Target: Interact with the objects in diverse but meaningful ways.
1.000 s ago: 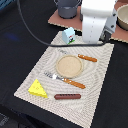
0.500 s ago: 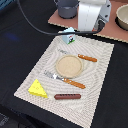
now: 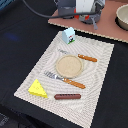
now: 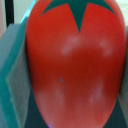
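Item: tomato (image 4: 70,65), red with green star top, fills the wrist view, held between the two grey pads of the gripper (image 3: 88,20).

Location: gripper sits high at the far edge of the woven placemat (image 3: 95,95), beyond the plate (image 3: 69,64).

Key relation: plate lies nearer the camera than the gripper, carton (image 3: 69,35) between them; any set-down, judged, runs away from the plate, toward the grey pot.

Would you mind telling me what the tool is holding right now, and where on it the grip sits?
The round red tomato, clamped on its two opposite sides, between the tool's pads.
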{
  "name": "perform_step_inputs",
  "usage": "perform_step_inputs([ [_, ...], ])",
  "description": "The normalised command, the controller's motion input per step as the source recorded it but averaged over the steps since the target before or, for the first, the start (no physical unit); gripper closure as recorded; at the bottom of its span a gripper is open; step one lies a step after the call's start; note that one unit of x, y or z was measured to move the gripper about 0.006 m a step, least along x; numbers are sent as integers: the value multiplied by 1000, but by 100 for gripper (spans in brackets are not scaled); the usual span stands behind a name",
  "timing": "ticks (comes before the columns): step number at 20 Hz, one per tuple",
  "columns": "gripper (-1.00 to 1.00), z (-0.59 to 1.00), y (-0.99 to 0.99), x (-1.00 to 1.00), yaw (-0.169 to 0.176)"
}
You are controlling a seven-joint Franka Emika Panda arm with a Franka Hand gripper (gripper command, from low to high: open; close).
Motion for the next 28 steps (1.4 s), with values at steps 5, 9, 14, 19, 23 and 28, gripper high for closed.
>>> perform_step_inputs([
  [5,100,-294,558,-859,0],
  [9,100,-470,504,-884,0],
  [14,100,-527,502,-849,0],
  [19,100,-393,575,-809,0],
  [23,100,-232,634,-816,0],
  [28,100,-196,674,-844,0],
])
